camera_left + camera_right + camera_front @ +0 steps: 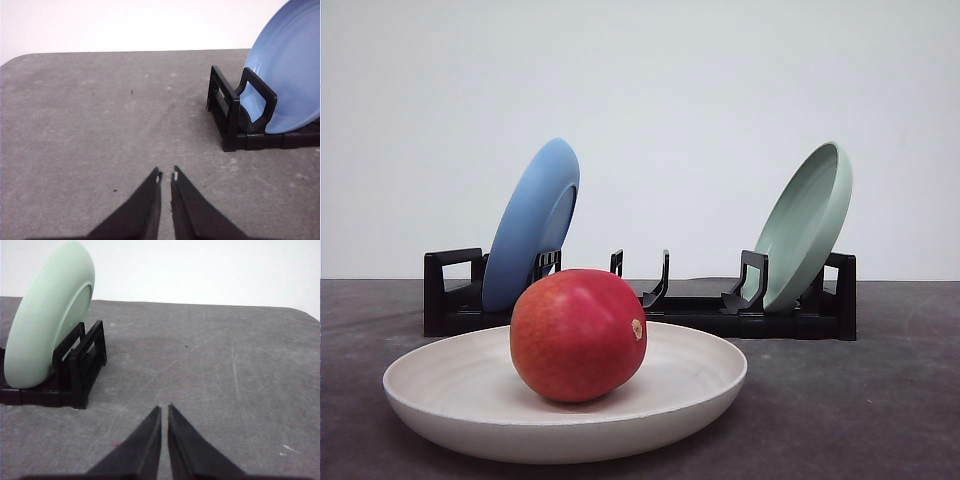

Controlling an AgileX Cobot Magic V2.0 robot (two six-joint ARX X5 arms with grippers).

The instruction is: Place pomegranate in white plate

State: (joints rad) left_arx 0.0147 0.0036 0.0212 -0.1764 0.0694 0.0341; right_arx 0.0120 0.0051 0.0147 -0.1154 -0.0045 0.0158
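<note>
Jaws first: the left gripper (pixel 166 176) has its 2 fingers pressed nearly together with a thin slit between the tips, pinching nothing. The right gripper (pixel 164 410) reads the same, tips all but touching, nothing between them. You see both poised over bare grey table (pixel 90 130), well apart from the fruit.

Largest item: the table, matte and lightly scuffed. Next, the white plate (pixel 450 390), lying flat nearest the front camera. It carries the pomegranate (pixel 578 334), which rests on the plate's floor, roughly centred, its pale spot turned toward the robot's right. Judgement: the placement looks complete, since the fruit sits inside the rim and neither gripper is near it.

Behind the plate, the black rack (pixel 450 295) holds 2 plates on edge: the blue plate (pixel 532 222) at the robot's left end, the pale green plate (pixel 807 222) at the right end. Each leans in its slot against an upright, which is why they stand tilted rather than vertical. The middle slots stand vacant.

Hidden or unclear: the fruit covers the rack's centre-left and part of the plate's far rim. In the left wrist view the blue plate is cut off by the frame edge; in the right wrist view the green plate's lower edge is hidden by the rack. You cannot tell gripper height above the table.
</note>
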